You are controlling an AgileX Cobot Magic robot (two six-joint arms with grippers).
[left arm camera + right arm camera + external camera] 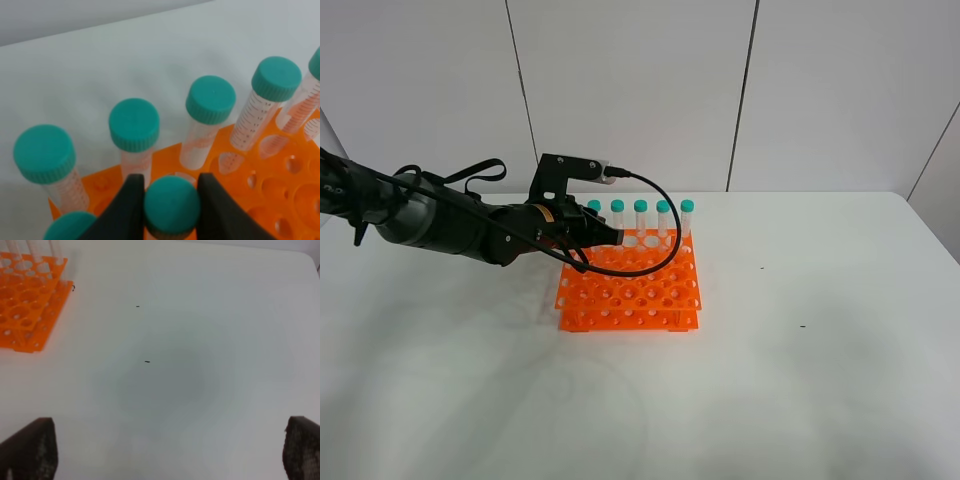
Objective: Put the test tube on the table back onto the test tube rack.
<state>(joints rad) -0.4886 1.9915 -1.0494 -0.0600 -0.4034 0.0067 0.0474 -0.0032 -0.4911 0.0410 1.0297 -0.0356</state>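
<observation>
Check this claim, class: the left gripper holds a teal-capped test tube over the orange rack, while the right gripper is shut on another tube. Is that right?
Partly. The left gripper does pinch the test tube by its teal cap over the test tube rack. But the right wrist view shows the right gripper open and holding nothing, above the bare table.

Test tube rack (pixel 630 290) glossy orange plastic; test tube (pixel 172 207) clear plastic, teal cap matt; table (pixel 800 380) matt white.
</observation>
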